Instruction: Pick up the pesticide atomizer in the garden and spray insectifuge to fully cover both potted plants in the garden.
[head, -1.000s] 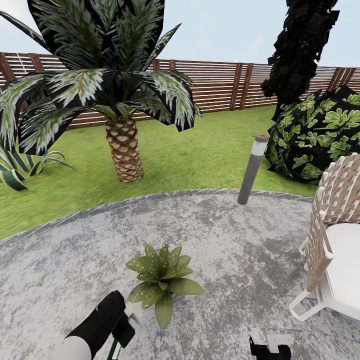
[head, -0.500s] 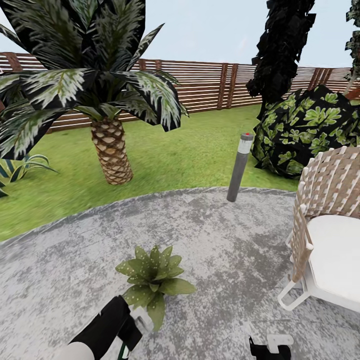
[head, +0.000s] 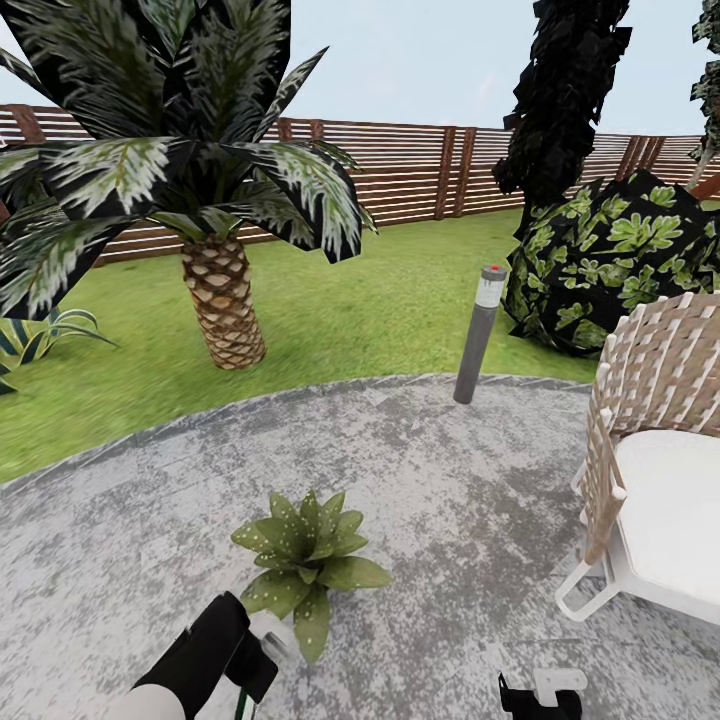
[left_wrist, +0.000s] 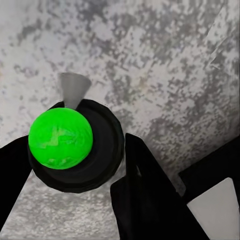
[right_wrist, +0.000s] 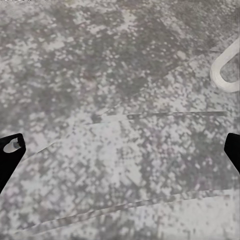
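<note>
The round grey patio (head: 480, 500) looks like rough speckled stone, the brown slatted fence (head: 420, 175) like wood, the woven chair's white frame like smooth plastic.

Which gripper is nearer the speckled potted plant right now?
Left. The left gripper sits right beside the potted plant, at its near leaves, with the atomizer between its fingers. The right gripper hangs open, well off to the plant's right.

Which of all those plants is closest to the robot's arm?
The small speckled rosette plant on the grey patio, just ahead of the left gripper. The palm and bush stand farther off.
</note>
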